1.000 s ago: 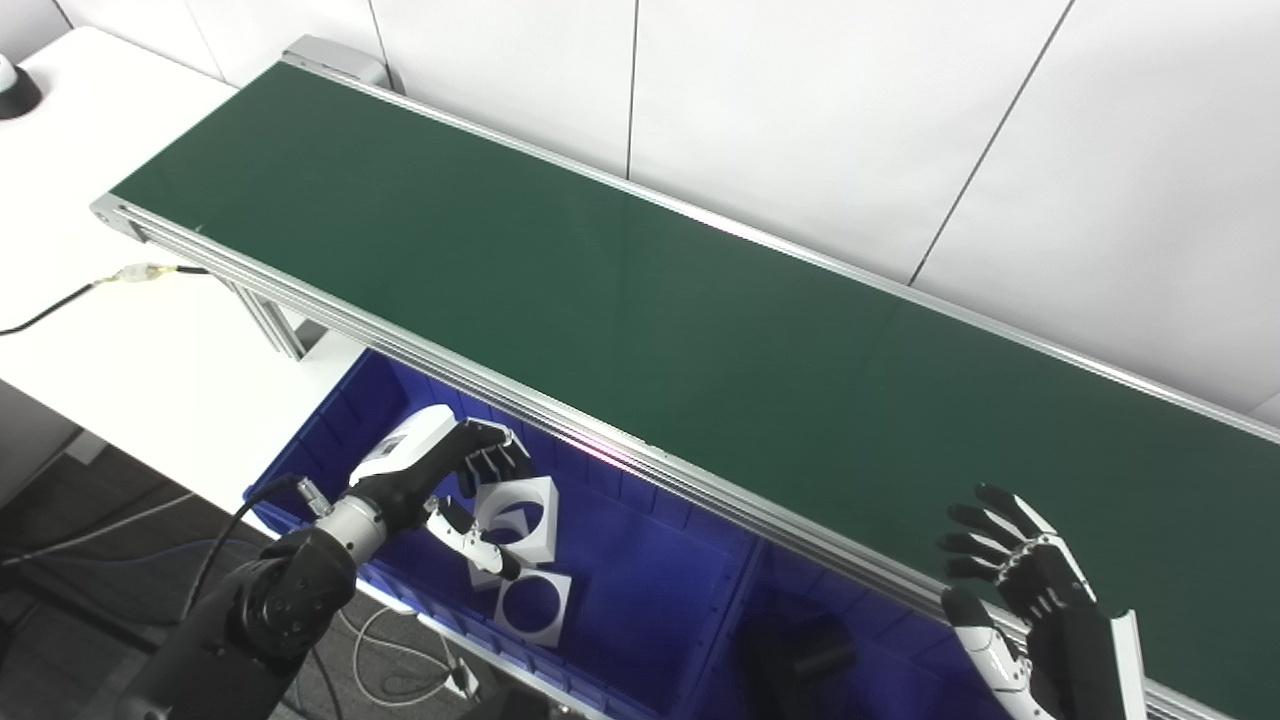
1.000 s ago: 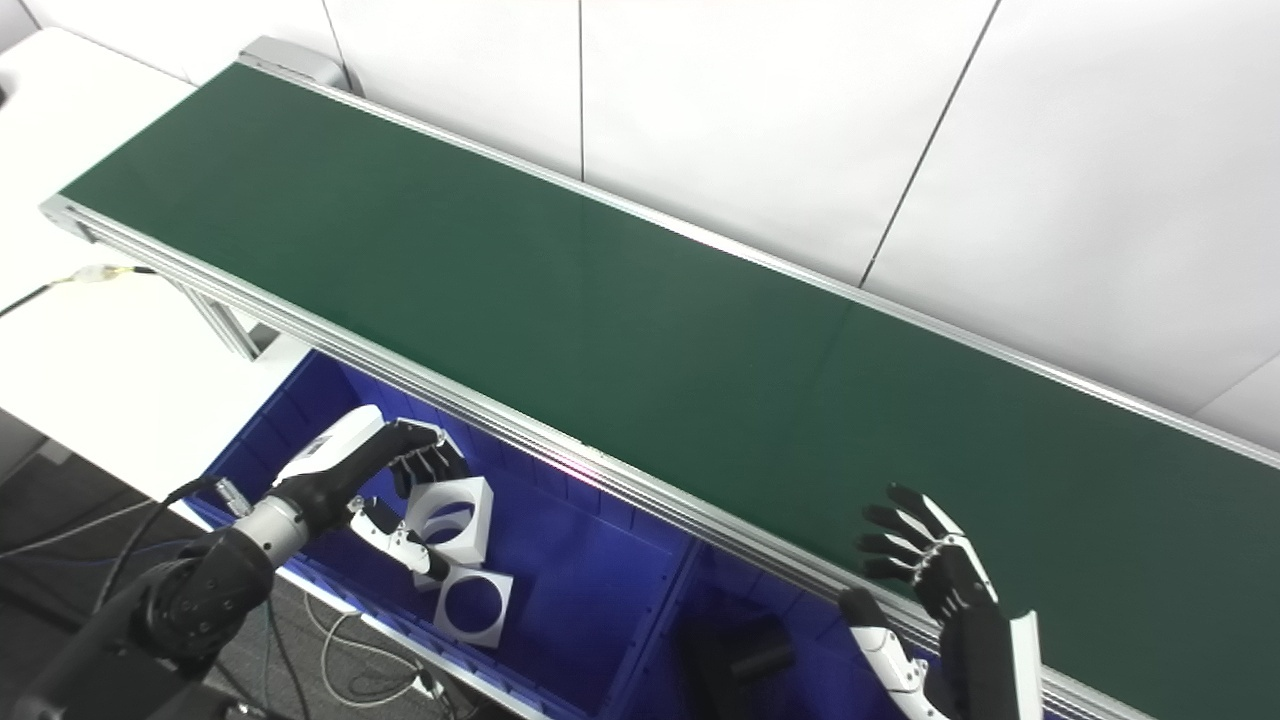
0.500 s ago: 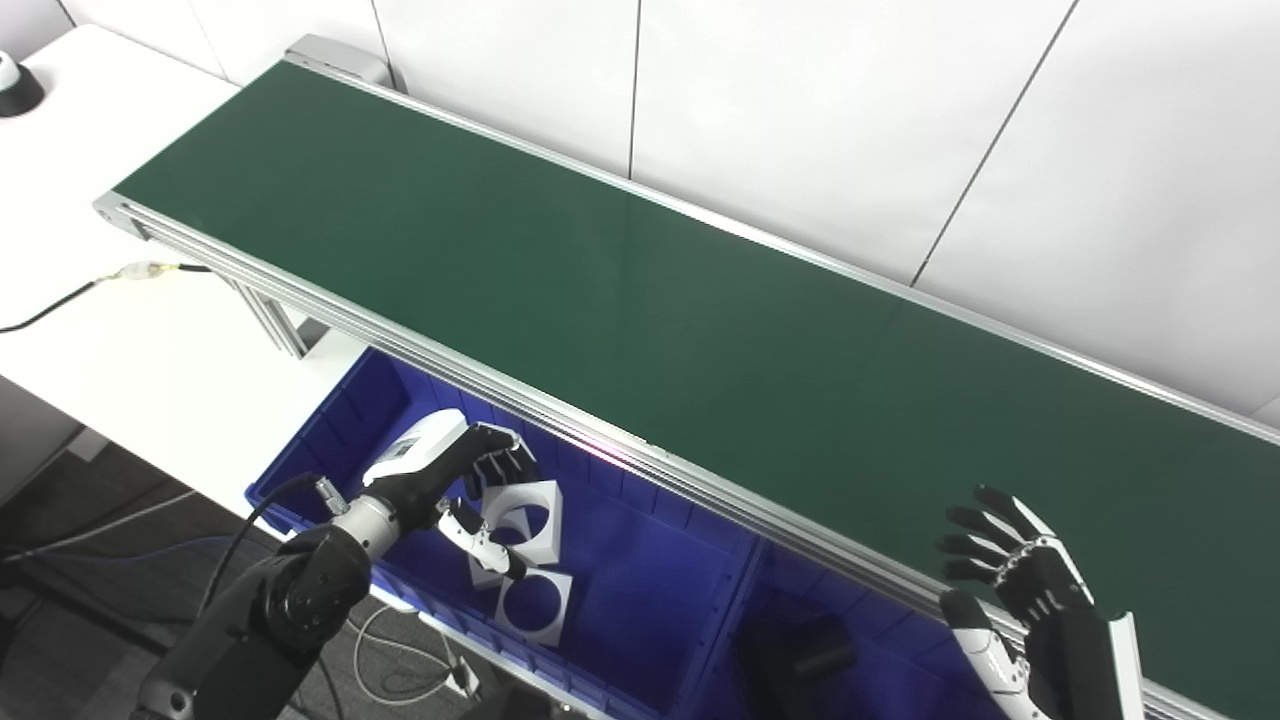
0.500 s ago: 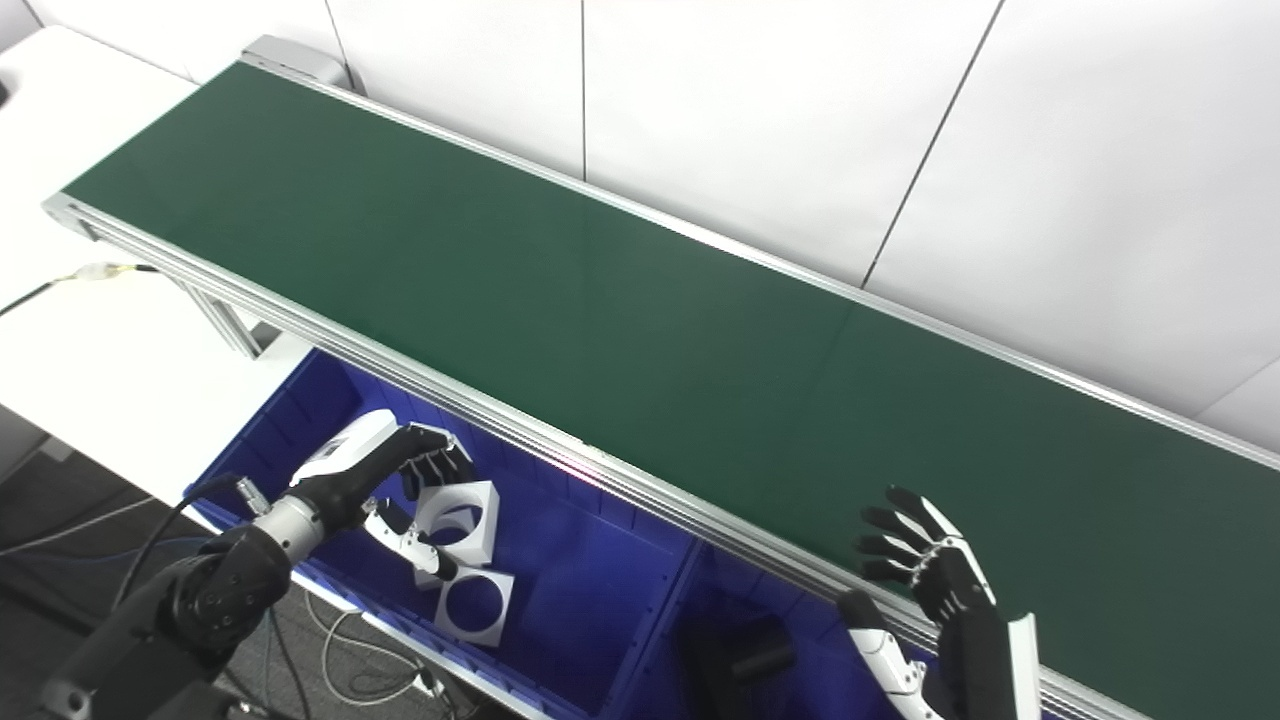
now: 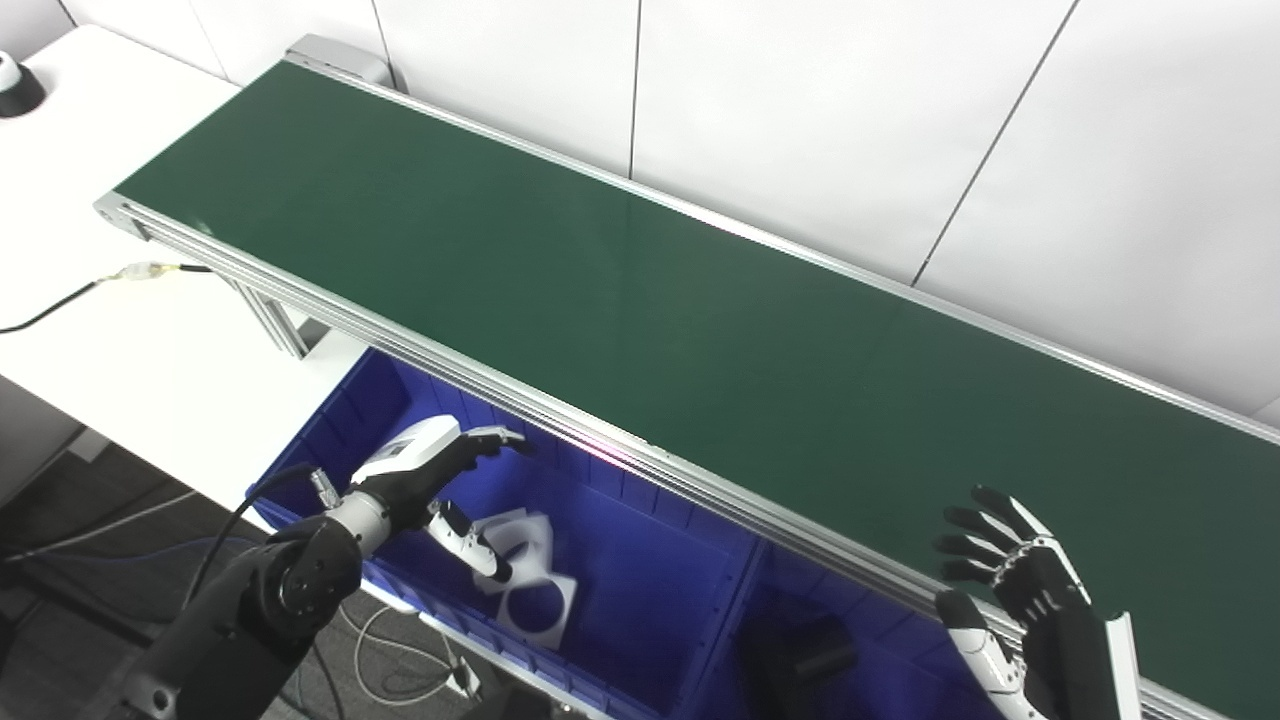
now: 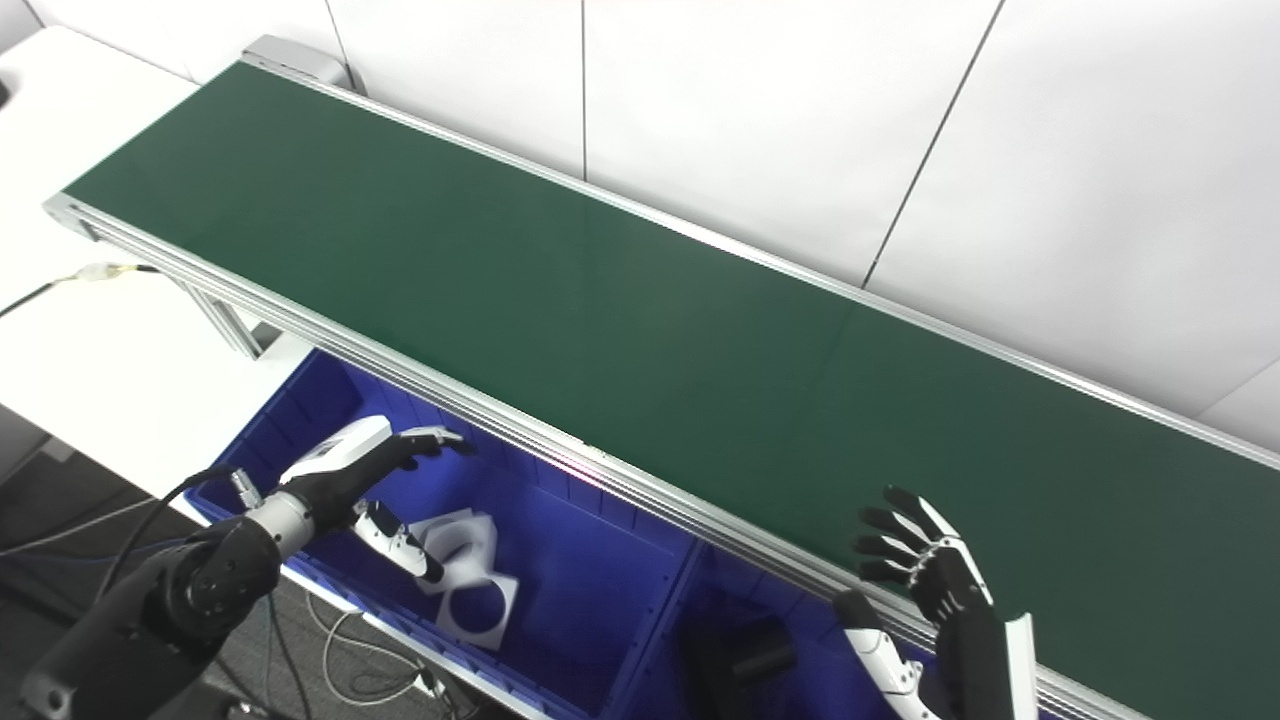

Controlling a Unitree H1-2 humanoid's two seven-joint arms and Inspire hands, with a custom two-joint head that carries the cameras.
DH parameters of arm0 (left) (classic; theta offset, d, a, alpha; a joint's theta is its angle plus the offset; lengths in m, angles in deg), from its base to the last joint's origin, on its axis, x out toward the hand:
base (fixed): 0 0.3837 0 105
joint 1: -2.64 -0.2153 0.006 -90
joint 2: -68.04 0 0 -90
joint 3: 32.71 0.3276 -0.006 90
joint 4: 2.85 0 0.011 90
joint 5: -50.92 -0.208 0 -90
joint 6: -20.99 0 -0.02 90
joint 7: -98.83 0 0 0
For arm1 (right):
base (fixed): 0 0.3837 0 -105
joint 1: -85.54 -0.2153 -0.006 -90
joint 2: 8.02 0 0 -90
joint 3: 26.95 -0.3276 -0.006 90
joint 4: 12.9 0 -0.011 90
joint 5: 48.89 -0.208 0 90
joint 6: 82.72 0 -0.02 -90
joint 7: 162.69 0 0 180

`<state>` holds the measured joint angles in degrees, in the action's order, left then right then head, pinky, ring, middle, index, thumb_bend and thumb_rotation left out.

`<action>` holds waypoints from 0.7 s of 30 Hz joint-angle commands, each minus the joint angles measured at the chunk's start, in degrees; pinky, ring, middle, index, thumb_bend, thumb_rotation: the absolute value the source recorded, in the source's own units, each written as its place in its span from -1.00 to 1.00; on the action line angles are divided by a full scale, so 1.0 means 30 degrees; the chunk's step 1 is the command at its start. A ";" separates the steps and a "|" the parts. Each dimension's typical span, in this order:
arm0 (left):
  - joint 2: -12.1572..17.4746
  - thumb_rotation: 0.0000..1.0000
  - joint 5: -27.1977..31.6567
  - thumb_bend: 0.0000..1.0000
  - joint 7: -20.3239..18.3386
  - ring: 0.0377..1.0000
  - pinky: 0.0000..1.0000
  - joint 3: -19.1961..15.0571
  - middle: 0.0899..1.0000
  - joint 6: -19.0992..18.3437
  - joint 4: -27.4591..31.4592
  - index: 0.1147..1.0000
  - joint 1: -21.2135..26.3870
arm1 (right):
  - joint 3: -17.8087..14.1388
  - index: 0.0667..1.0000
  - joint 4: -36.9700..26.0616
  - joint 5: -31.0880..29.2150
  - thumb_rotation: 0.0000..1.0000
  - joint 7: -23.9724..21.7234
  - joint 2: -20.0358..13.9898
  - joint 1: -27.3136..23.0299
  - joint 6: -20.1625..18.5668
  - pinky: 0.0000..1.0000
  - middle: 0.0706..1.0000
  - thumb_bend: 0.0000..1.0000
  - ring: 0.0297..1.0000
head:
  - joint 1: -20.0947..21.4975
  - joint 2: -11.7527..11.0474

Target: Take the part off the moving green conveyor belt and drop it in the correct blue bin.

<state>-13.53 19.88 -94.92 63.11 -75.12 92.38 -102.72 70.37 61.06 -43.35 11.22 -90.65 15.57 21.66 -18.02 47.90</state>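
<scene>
The upper white part [image 5: 520, 535] in the blue bin [image 5: 640, 590] is showing blurred, and the thumb of the left hand [image 5: 440, 470] is covering its near corner. The right hand [image 5: 1020, 590] is running off the bottom edge at the wrist. The dark part [image 6: 745, 650] in the neighbouring compartment is sitting in shadow, its shape unclear.

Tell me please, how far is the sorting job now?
Done: two white square parts lie in the left blue bin, and a dark part in the right one. In hand: nothing; the left hand hangs open above the bin, the right hand waits open. Left: the green belt carries no part to pick.
</scene>
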 commanded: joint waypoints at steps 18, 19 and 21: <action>0.0933 -0.18 0.1261 0.26 -0.1129 0.61 0.30 -0.1067 0.73 -0.1432 0.5934 0.77 -0.0963 | 0.0113 0.62 -0.0030 -0.0038 0.05 -0.0015 0.0092 -0.0082 0.0736 0.15 0.45 0.16 0.31 | 0.0668 -0.0642; 0.0819 -0.10 0.1834 0.19 -0.1052 0.53 0.28 -0.1310 0.67 -0.1256 0.6339 0.70 -0.1071 | 0.0121 0.62 -0.0004 -0.0031 0.05 -0.0013 0.0094 -0.0084 0.0742 0.15 0.45 0.16 0.31 | 0.0702 -0.0662; 0.0493 0.04 0.3348 0.21 -0.0910 0.47 0.26 -0.1790 0.60 -0.0811 0.7395 0.63 -0.1279 | 0.0146 0.61 0.0074 0.0034 0.06 0.0003 0.0099 -0.0081 0.0768 0.14 0.44 0.18 0.30 | 0.1001 -0.0865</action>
<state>-12.02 27.09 -99.26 59.05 -80.46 111.30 -106.83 70.69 62.14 -43.02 11.26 -90.52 15.61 21.67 -15.03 45.27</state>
